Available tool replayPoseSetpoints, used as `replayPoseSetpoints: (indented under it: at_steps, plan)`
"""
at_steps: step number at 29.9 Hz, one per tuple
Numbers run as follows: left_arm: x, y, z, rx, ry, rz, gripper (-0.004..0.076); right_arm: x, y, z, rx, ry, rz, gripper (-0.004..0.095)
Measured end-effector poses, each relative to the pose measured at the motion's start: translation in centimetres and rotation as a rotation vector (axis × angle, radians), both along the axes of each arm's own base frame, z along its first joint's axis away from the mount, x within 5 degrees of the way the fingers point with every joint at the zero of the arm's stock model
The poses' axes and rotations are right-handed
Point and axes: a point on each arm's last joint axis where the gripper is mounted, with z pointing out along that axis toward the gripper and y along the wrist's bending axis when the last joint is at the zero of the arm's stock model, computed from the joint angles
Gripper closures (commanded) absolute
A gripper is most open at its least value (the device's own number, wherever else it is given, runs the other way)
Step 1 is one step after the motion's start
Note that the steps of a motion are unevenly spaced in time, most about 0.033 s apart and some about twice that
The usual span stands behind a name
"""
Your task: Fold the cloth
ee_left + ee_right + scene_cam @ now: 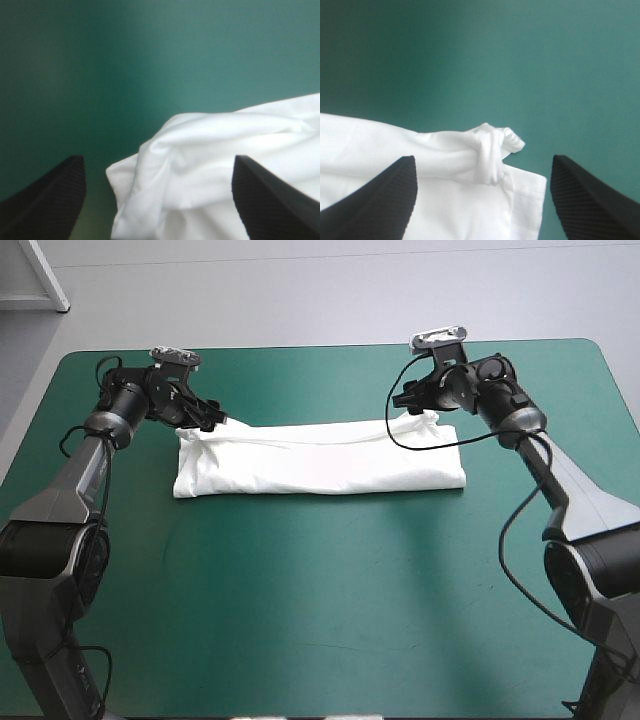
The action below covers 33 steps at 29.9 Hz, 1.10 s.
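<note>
Item, count one: T-shirt (320, 462); white; folded into one long narrow band lying flat, its length running left to right.
Location: on the teal-green cover (320, 620) of the table; in the far half, about midway between the left and right edges; apart from every edge.
Band, left end: one rumpled mass of rounded folds at the far corner; the near corner lies flat.
Band, right end: squarer; one stitched hem shows along the end; one twisted knot of cloth (492, 150) stands up at the far corner.
Band, long edges: two; the far one carries a raised ridge from end to end; the near one is smooth.
Grippers, count two: left gripper (213, 420) at the band's far-left corner; right gripper (408, 400) at its far-right corner, well above the cloth.
Fingers, count four: two black fingers to each gripper.
Left gripper, state: its fingers (50, 200) stand spread wide apart; nothing pinched; the rumpled left end lies below them, closer to one finger than to the other; the left-hand finger, as seen in the left wrist view, stands clear of the cloth; whether the right-hand finger touches the cloth cannot be told.
Right gripper, state: spread wide apart likewise; nothing pinched; the knot sits below the two fingers, near the middle of the gap; the hemmed end lies under the gap; bare cover ahead of it.
Arms, count two: one entering from the left, one from the right; each reaches to the far side of the band.
</note>
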Motion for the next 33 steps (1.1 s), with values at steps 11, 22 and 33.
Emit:
replayPoseSetpoints:
  at_steps: [11, 22, 33]
  plan:
    - [-4.6, -1.8, 9.9, -0.272, -0.004, -0.046, 0.0349, -6.8, -3.6, 7.5, 0.034, -0.038, -0.058, 0.021]
    - [-6.0, -9.5, 9.1, -0.285, 0.04, -0.291, 0.0702, -12.6, -11.0, 4.5, 0.104, 0.065, -0.205, 0.021]
    - [-4.3, -18.2, -0.8, -0.243, 0.221, -0.405, 0.0705, -14.2, -12.0, 1.2, 0.22, 0.121, -0.211, 0.021]
